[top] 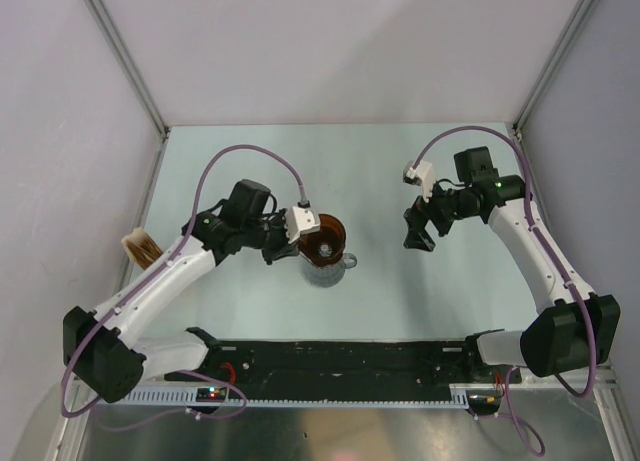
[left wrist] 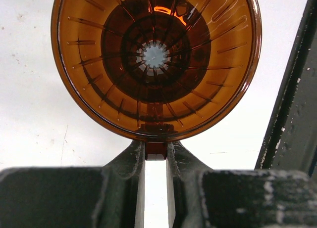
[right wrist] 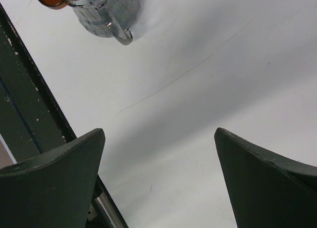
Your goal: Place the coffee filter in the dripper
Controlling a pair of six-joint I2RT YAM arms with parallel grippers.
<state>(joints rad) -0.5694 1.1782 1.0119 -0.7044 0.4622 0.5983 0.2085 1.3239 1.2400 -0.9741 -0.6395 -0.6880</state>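
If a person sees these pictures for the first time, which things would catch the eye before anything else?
The dripper, amber-brown and ribbed, fills the left wrist view; no filter is inside it, and the left gripper pinches its small handle. From above, it is held just above a glass jug near the middle of the table. On the right, the right gripper hangs wide open, holding nothing.

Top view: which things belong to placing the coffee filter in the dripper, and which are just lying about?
Job: dripper, empty, handle pinched by left gripper; right gripper, open, holding nothing. Brown paper coffee filters in a holder, far left.
Lying about: glass jug under the dripper.
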